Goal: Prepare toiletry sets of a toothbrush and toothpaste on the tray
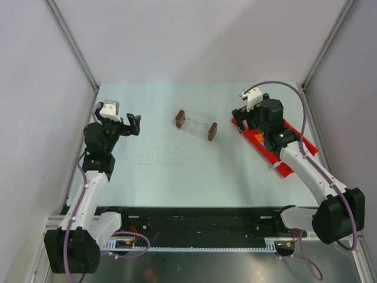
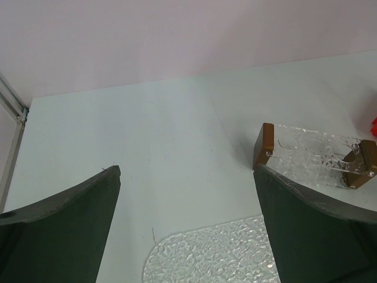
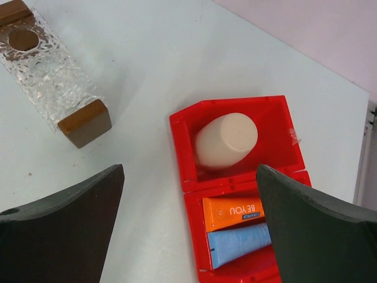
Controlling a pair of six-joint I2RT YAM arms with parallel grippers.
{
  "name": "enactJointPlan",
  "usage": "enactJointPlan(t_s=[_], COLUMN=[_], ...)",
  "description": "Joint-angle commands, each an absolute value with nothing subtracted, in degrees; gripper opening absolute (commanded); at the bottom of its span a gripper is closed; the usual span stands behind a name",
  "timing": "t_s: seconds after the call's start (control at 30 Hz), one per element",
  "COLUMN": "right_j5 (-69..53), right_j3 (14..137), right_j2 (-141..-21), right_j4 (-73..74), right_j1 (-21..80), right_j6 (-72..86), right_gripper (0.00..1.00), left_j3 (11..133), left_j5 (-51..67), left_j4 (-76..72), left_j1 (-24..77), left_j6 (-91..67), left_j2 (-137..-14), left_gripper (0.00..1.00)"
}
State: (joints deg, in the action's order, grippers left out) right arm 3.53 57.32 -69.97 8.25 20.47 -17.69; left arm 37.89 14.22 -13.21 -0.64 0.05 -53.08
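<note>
hovering over the red bin (image 3: pixel 235 106), right jaws wide apart and empty; left jaws likewise, near the clear tray (image 2: pixel 212 253). orange toothpaste (image 3: pixel 232 211) lies against the blue tube (image 3: pixel 238 242) in the compartment next to the cup (image 3: pixel 227 140). suggest lowering straight down across one tube only, keeping off the bin's walls; no toothbrush visible.
</note>
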Motion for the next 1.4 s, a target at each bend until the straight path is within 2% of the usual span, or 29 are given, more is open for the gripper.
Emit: enactJointPlan(t_s=[0.0, 1.03, 1.37], right_j5=[0.63, -21.18, -22.50], right_j3=[64.14, 93.16, 95.01], right_j2=[-74.07, -109.33, -114.43], right_j4=[9.57, 23.81, 25.22], right_j1=[20.57, 22.24, 25.57], right_j6=[-17.58, -25.93, -28.91], right_gripper=[1.00, 1.00, 1.00], left_j3=[37.53, 37.27, 37.35], left_j5=[15.73, 16.70, 17.05], left_j4=[-15.47, -15.47, -15.38], left_j1=[-0.53, -0.53, -0.53], left_j6=[1.67, 3.34, 3.60], left_j2=[-53.35, -54.75, -55.63], left_gripper=[1.00, 1.00, 1.00])
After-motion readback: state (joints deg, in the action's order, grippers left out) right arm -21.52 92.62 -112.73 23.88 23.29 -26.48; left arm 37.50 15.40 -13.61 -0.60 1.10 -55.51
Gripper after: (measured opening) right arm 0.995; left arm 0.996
